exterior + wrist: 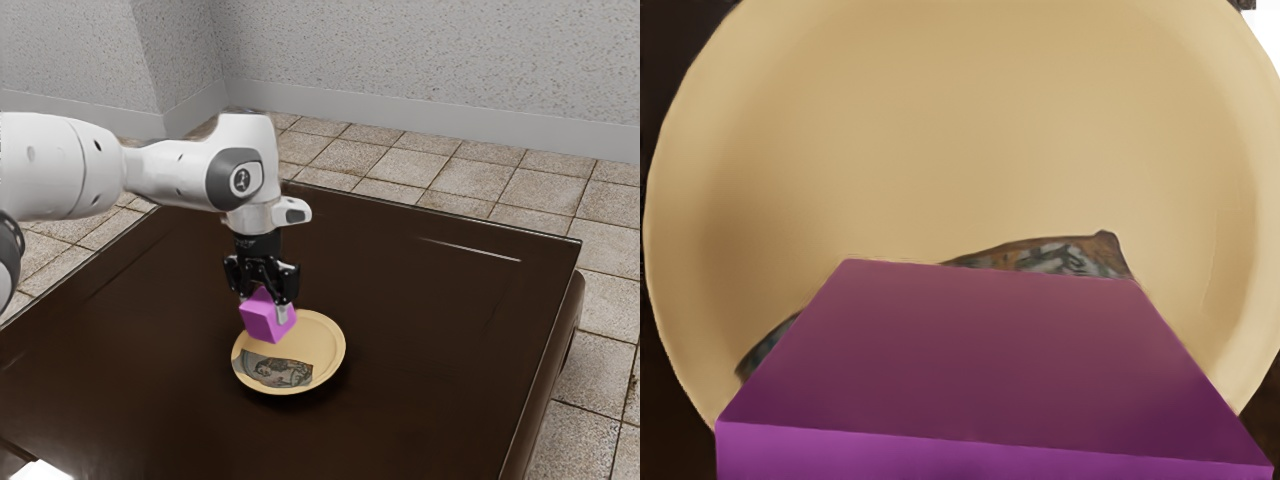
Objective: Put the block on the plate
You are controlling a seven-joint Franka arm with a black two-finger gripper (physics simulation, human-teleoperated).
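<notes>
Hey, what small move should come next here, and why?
I'd probably lower the hand a little, keeping its grip: the block is held between the fingers and looks raised above the plate, and in the wrist view the plate spreads out beyond it, so straight down should likely meet the plate.

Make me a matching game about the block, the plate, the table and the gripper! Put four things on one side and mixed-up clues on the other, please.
Things:
1. Block
2. Plate
3. Table
4. Gripper

Clues:
A. Dark brown
B. Black, with two fingers holding something
C. Pinkish purple, with flat sides
D. Round and yellowish tan, with a patterned patch

Right pairs: 1-C, 2-D, 3-A, 4-B
</notes>
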